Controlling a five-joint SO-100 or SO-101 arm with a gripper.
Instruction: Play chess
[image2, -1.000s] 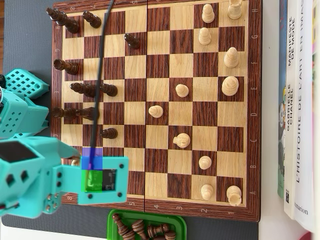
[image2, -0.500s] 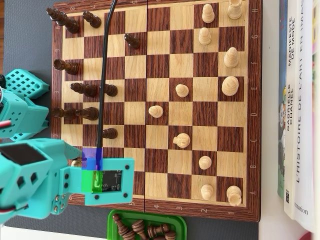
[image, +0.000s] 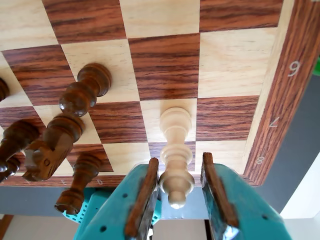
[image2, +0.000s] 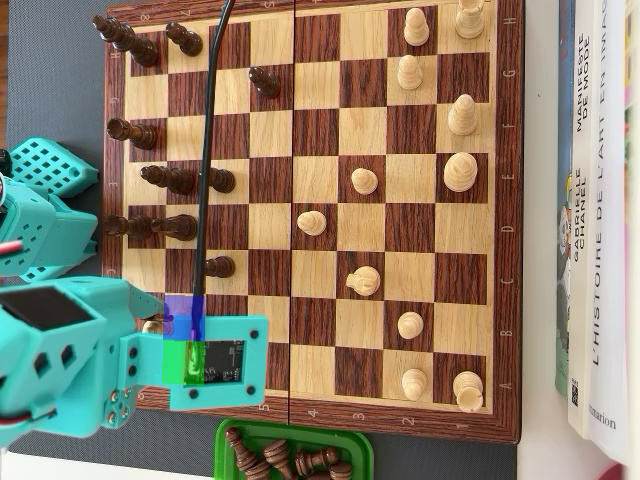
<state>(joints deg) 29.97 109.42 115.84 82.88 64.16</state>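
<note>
A pale wooden chess piece (image: 175, 150) stands upright on a light square near the corner of the chessboard (image: 165, 60). Dark brown pieces (image: 84, 95) stand just beside it, and more pale pieces (image2: 460, 172) stand far across the board.

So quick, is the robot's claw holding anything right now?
End effector: open, its fingers either side of a light chess piece that stands on the board; small gaps show, so not gripped yet.

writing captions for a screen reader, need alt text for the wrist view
A teal gripper with its fingers either side of a light chess piece standing near the chessboard corner. Dark pieces stand to the left.
</note>
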